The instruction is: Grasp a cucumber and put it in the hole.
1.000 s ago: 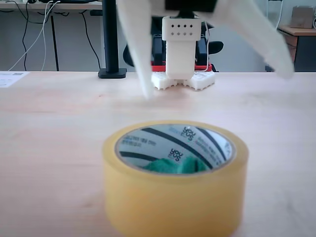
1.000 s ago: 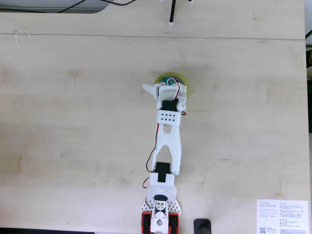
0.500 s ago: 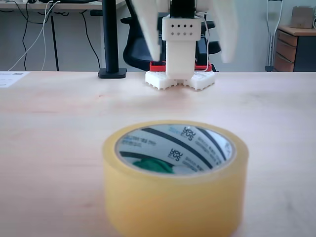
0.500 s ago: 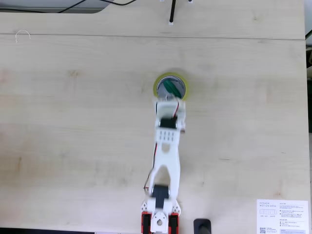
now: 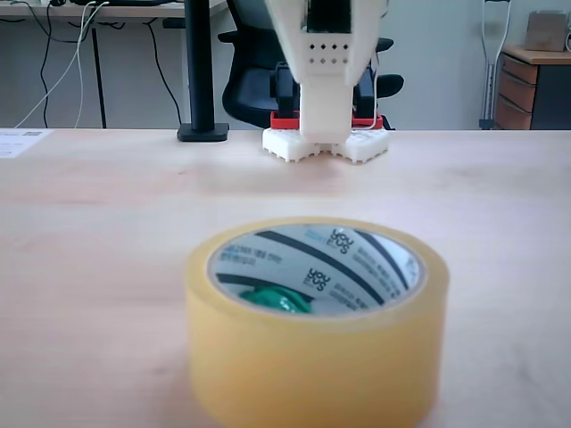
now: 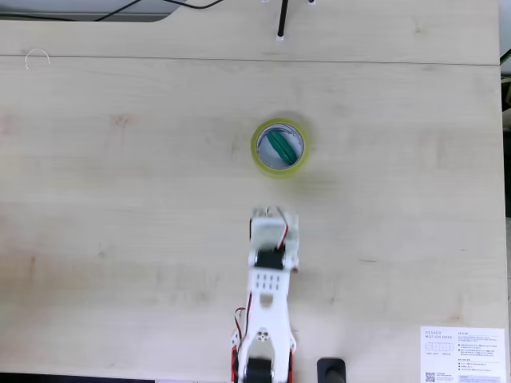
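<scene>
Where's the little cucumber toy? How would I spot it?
Look near the middle of the pale wooden table for the fat yellow tape roll. Peek into its round hole: the cucumber lies inside, small, shiny and dark green, the one green thing there.

- White plastic arm (image 6: 268, 303) all over, with blocky printed links.
- One flat link carries a grid of small dark holes (image 5: 326, 53).
- Black servo bodies sit between the white shells.
- Thin red and white wires loop beside the joints.
- Red brackets behind a white knobbly mount.
</scene>
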Robot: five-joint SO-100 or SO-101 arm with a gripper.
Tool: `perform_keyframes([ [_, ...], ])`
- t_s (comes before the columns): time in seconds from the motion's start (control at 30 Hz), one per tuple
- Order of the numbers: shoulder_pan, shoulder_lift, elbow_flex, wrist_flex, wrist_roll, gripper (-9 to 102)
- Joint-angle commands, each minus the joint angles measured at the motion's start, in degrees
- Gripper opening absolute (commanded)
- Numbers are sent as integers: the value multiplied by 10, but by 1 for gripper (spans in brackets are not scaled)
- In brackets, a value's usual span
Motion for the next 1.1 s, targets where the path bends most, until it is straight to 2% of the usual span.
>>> perform_keyframes([
  [0.0, 2, 113, 50, 27, 6, 7],
  [0.33, 2, 347, 214, 111, 6, 0],
  [0.57, 2, 550, 317, 214, 18, 0],
  [1.07, 2, 555, 376, 195, 35, 0],
])
